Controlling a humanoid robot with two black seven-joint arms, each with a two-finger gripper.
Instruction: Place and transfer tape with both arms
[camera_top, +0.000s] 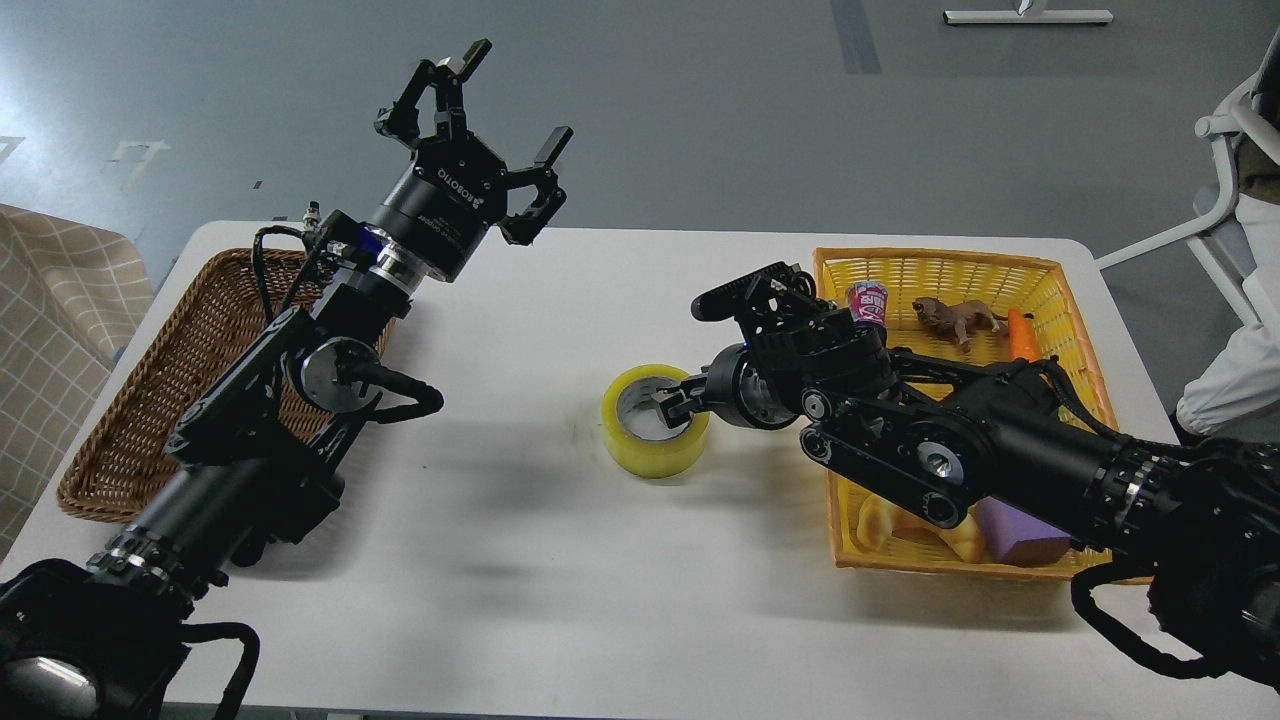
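The yellow tape roll (645, 452) lies flat on the white table (560, 560) near its middle, grey-white core facing up. My right gripper (682, 405) comes in from the right and is open at the roll's right rim, with one finger inside the core and the wrist camera raised above. My left gripper (490, 130) is open and empty, held high over the table's far left part, well away from the tape.
A brown wicker basket (140, 420) stands at the table's left. A yellow basket (940, 262) at the right holds a cup, a toy lion, a carrot, a purple block and a croissant. A white chair (1225, 200) stands at the far right.
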